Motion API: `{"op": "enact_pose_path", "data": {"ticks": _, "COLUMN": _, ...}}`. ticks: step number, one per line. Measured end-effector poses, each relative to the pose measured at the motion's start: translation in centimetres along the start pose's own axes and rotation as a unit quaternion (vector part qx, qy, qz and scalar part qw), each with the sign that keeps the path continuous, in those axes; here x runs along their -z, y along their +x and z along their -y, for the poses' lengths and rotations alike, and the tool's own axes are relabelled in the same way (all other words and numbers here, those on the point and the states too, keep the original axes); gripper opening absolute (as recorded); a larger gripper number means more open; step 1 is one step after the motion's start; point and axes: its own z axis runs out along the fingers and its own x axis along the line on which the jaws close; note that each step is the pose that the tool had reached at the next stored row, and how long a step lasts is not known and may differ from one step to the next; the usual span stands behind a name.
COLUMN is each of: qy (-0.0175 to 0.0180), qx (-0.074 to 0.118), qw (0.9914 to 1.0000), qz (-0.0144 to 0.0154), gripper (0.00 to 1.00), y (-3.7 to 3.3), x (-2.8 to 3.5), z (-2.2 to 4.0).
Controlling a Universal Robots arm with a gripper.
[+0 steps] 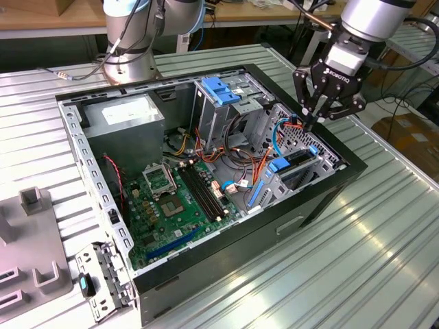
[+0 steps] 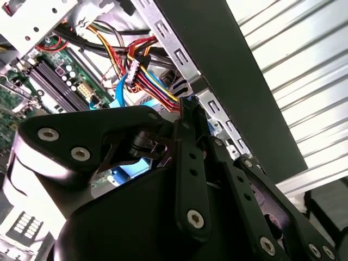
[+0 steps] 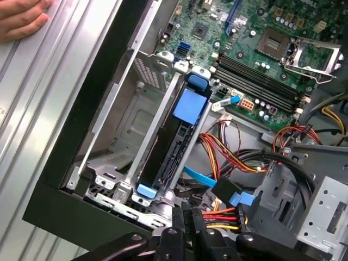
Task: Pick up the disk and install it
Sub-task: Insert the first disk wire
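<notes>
The disk (image 1: 296, 163) sits on edge in the drive bay at the front corner of the case (image 1: 226, 253), its blue rails and blue tab visible in the exterior view; in the first wrist view the disk (image 3: 175, 147) stands between two metal bay walls. The gripper (image 1: 310, 122) hangs just above the bay's far end, beside the cable bundle (image 1: 288, 127). Its fingers (image 2: 190, 117) are closed on the red, yellow and black power cables (image 2: 149, 76). The case lies open on the bench (image 1: 357, 247). A hand (image 3: 22, 19) rests on the bench beside the case.
</notes>
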Motion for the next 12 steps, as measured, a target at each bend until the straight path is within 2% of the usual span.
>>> {"op": "enact_pose_path", "data": {"ticks": 7, "qy": -0.0001, "qx": -0.029, "qw": 0.99959, "qz": 0.0007, "gripper": 0.17, "y": 0.01, "x": -0.04, "z": 0.00}}
{"op": "enact_pose_path", "data": {"ticks": 11, "qy": -0.0002, "qx": -0.044, "qw": 0.99903, "qz": 0.0011, "gripper": 0.17, "y": 0.01, "x": -0.07, "z": 0.00}}
{"op": "enact_pose_path", "data": {"ticks": 12, "qy": -0.0002, "qx": -0.053, "qw": 0.99858, "qz": 0.0013, "gripper": 0.17, "y": 0.01, "x": -0.08, "z": 0.00}}
